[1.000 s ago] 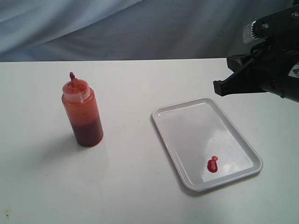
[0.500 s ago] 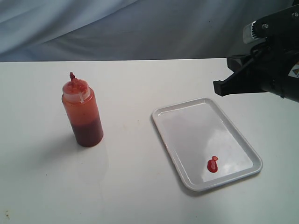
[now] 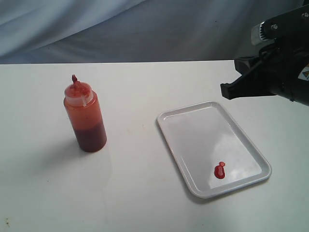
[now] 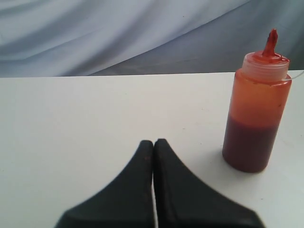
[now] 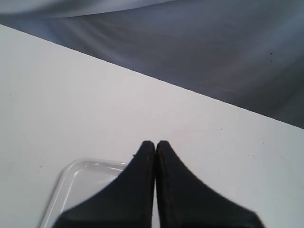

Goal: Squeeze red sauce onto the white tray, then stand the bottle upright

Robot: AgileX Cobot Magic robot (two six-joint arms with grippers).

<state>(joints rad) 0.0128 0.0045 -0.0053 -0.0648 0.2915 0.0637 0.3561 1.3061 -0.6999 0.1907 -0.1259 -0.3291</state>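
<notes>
Both closed, left tool (image 4: 153,142), right tool (image 3: 224,91) raised

wide table (image 3: 135,174) gap between bottle (image 3: 86,118) and white tray (image 3: 203,135).

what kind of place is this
Most likely a robot test bench rather than a kitchen: a plain white table, a draped grey cloth backdrop, and only a sauce bottle and tray set out beside a black robot arm.
</notes>
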